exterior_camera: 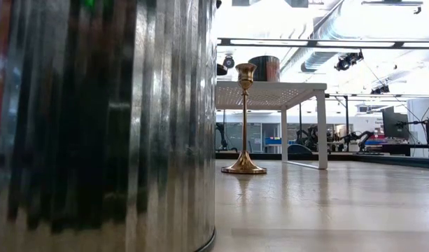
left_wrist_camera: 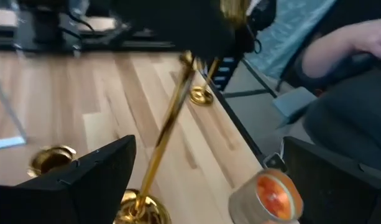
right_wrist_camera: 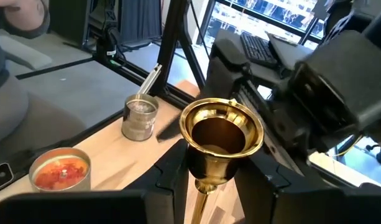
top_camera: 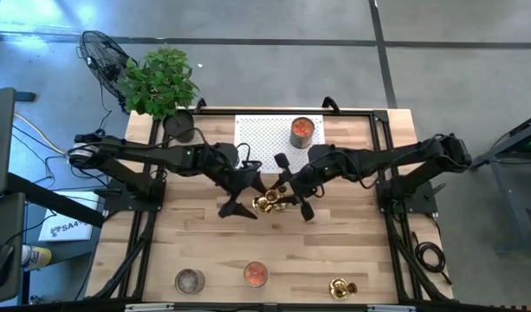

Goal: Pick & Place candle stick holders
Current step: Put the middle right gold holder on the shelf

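Tall candle stick holder (right_wrist_camera: 220, 140) in right tool (top_camera: 293, 194)

Left end effector (top_camera: 237, 209) spread wide, right end effector (top_camera: 293, 196) clamped

in the high view, a tall candlestick (top_camera: 268, 202) stands at frame centre between the left gripper (top_camera: 240, 208) and right gripper (top_camera: 297, 198). a perforated stand (top_camera: 265, 139) sits above it, bearing a candle jar (top_camera: 301, 132). along the bottom edge: a tin (top_camera: 190, 281), another candle (top_camera: 256, 274), a tall candlestick (top_camera: 340, 288). a plant (top_camera: 159, 82) occupies the upper left.
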You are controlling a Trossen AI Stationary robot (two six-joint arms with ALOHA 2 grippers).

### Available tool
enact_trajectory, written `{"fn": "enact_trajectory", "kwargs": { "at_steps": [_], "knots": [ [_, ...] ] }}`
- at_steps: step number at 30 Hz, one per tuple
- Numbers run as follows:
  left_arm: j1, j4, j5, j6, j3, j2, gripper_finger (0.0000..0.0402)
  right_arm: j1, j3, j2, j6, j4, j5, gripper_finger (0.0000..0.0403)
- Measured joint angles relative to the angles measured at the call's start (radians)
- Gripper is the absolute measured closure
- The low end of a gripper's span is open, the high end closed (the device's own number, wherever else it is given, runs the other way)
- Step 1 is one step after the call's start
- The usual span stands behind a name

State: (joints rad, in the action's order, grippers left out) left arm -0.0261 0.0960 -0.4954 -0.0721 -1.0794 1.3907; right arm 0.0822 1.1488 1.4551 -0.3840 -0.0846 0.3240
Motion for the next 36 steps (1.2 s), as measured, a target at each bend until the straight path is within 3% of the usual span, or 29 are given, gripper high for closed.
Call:
{"fn": "enact_trajectory", "kwargs": {
  "at_steps": [25,30,36],
  "knots": [
    [0.0,-0.051,-0.045,0.087,0.002,0.036,0.0012,0.001,-0.001,0.0,0.001,-0.002,0.027,0.0304],
    [0.0,-0.055,-0.071,0.076,0.002,0.036,0.0056,0.001,-0.001,-0.001,0.001,-0.002,0.027,0.0304],
    [0.0,-0.055,-0.056,0.068,0.002,0.036,0.015,0.001,-0.002,-0.001,0.001,-0.002,0.027,0.0304]
  ]
}}
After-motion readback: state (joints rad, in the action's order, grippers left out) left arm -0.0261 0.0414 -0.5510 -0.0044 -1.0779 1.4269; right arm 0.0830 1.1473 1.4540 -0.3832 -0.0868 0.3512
